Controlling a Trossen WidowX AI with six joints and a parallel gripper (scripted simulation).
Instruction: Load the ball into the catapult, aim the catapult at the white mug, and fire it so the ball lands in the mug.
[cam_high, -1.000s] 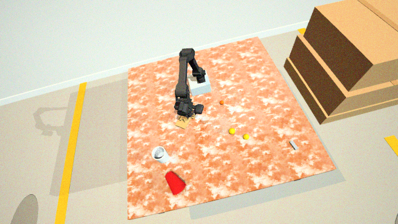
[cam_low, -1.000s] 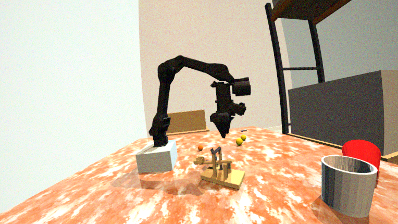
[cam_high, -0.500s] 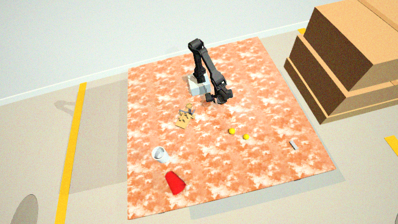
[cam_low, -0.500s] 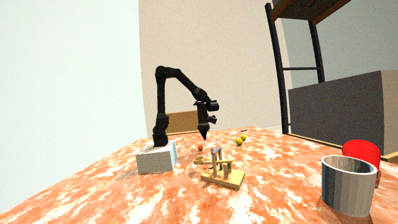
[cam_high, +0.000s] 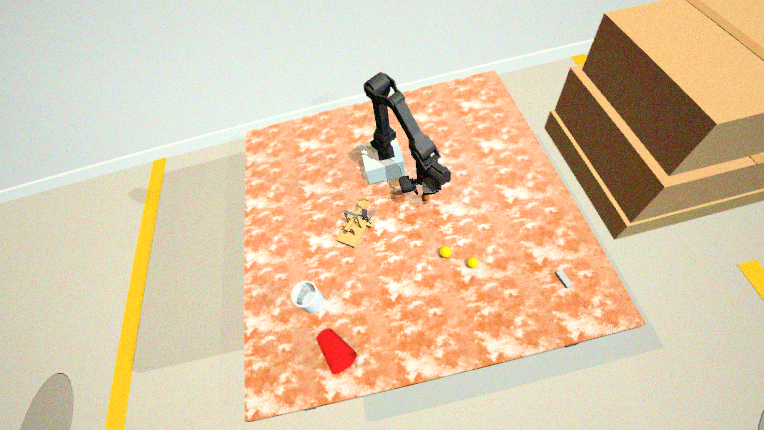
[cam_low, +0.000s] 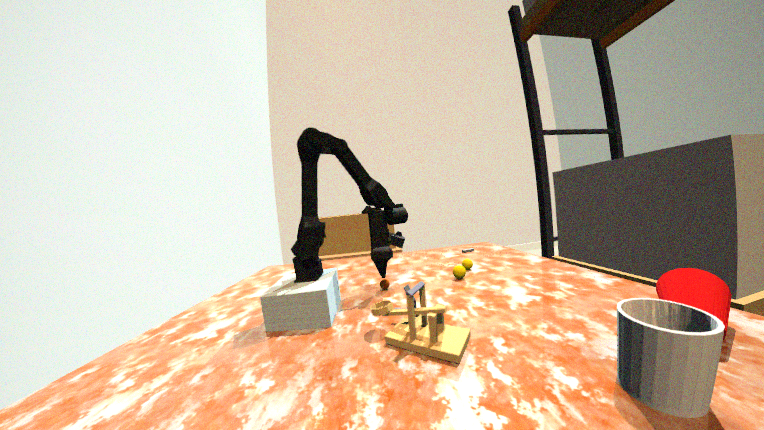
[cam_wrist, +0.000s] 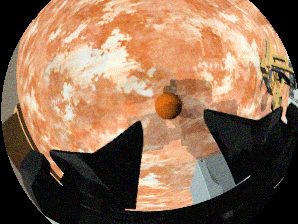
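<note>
The orange ball (cam_high: 425, 197) (cam_low: 384, 284) (cam_wrist: 168, 106) lies on the table in front of the arm's base. My gripper (cam_high: 421, 192) (cam_low: 383, 276) (cam_wrist: 174, 119) is open and points down just above the ball; in the wrist view the ball shows ahead of the gap between the fingertips. The wooden catapult (cam_high: 347, 238) (cam_low: 454, 342) (cam_wrist: 270, 61) stands on the table between the arm's base and the mug, its spoon (cam_low: 382, 308) roughly level and no ball visible in it. The white mug (cam_high: 316, 303) (cam_low: 665, 368) stands upright, its mouth up.
A red cup (cam_high: 335, 351) (cam_low: 695, 288) is beside the mug. Two yellow balls (cam_high: 445, 251) (cam_high: 472, 262) (cam_low: 459, 271) (cam_low: 467, 263) lie beyond the orange ball. A small grey block (cam_high: 563, 278) (cam_low: 467, 250) lies near the table's edge. The arm stands on a white block (cam_high: 382, 172) (cam_low: 299, 309).
</note>
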